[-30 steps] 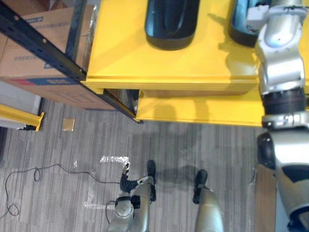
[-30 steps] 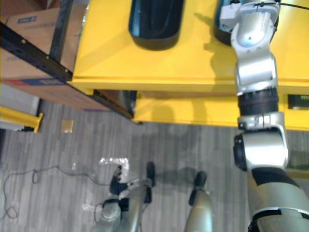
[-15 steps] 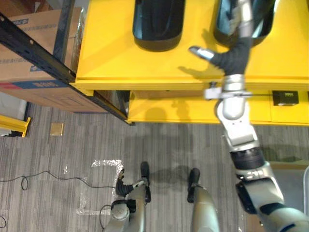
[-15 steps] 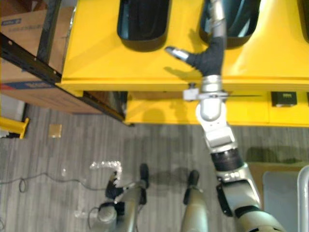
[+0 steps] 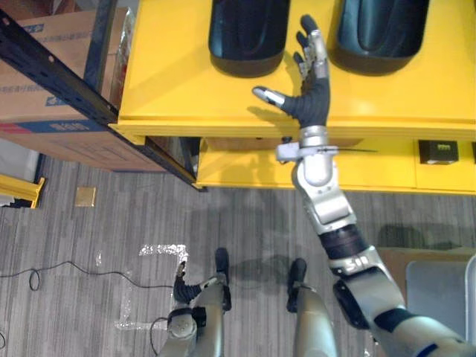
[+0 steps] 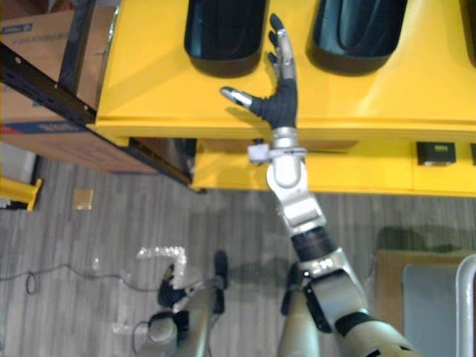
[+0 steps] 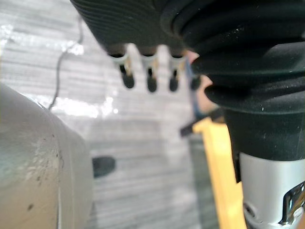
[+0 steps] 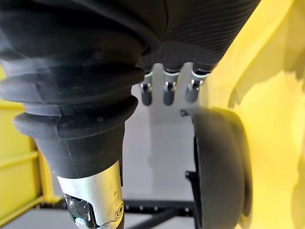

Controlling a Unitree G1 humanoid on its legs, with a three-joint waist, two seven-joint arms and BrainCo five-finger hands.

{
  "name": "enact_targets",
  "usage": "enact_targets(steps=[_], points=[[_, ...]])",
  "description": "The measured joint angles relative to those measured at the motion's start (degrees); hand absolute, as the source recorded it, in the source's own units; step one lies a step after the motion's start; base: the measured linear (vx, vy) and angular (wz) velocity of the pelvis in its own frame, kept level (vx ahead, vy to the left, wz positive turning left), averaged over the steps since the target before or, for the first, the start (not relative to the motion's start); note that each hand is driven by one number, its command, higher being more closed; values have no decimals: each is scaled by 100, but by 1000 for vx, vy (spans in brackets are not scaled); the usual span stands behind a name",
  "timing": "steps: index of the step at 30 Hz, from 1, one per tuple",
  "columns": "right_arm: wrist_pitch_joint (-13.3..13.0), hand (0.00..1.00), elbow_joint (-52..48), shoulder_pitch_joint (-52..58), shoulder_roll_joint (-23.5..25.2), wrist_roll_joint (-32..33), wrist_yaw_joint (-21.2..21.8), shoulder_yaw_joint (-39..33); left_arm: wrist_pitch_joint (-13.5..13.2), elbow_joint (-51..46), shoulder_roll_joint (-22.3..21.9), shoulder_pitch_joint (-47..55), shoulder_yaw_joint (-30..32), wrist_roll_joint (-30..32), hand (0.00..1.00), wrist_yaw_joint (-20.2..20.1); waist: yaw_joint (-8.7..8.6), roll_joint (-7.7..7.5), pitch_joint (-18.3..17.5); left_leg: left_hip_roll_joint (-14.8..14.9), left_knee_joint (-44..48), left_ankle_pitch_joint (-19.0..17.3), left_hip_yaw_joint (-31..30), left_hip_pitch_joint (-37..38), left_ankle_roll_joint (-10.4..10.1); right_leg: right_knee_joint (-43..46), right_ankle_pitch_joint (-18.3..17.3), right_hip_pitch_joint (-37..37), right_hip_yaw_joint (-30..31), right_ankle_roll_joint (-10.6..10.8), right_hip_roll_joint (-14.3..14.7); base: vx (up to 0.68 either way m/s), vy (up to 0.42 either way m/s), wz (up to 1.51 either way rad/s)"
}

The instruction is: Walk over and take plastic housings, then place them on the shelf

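Housing (image 8: 221, 167) beside straight right fingers (image 8: 167, 94)

On the yellow flat tabletop (image 5: 186, 74), two dark glossy rounded plastic housings are laid along the far edge: the left housing (image 5: 248, 37) and the right housing (image 5: 381, 33). Between them the right hand (image 5: 312, 104) is held out, fingers straight, thumb spread. A brown cardboard box (image 5: 44, 89) is seen beyond the left edge.
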Motion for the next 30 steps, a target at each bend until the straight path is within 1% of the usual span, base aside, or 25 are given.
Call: enact_targets(steps=[4,8,10,12,15,22,24,30], points=[[73,0,74,-65,255,-11,-281,-337,-1,-57,-34,3,7,-3,0,37,46,0,0,6,1,0,-6,0,-1,24,-15,0,-25,-15,-16,0,0,0],[135,0,101,-134,370,-11,-444,-633,0,-143,-85,7,8,-6,0,43,77,0,0,19,6,-1,-16,11,-2,88,-48,0,-65,-43,-25,0,0,2],[218,0,201,-199,455,-14,-530,-807,0,-244,-147,13,9,-19,0,47,81,0,0,29,6,-1,-14,24,-4,120,-68,0,-80,-51,-27,0,0,0],[237,0,305,-240,460,-14,-616,-855,-2,-290,-197,12,5,-35,0,48,81,0,0,33,6,-2,-13,29,-5,133,-75,0,-87,-53,-28,0,0,0],[272,0,305,-276,556,-17,-648,-1049,-2,-292,-230,14,-2,-38,0,50,82,0,0,34,6,-2,-15,28,-6,148,-85,0,-104,-55,-36,20,-5,1],[298,0,358,-398,564,-16,-717,-1081,-2,-301,-232,13,1,-41,0,153,91,0,0,27,10,-2,-20,30,-6,213,-134,-1,-158,-69,-64,17,-5,2],[302,0,480,-449,615,-16,-719,-1215,-2,-321,-234,13,1,-41,0,158,91,0,0,26,12,-2,-24,31,-7,236,-151,-1,-194,-74,-75,26,-14,4],[429,0,572,-507,641,-32,-728,-1279,-1,-387,-240,13,-1,-43,0,161,91,0,0,23,13,-2,-25,31,-8,262,-170,-1,-213,-75,-90,25,-3,1]])
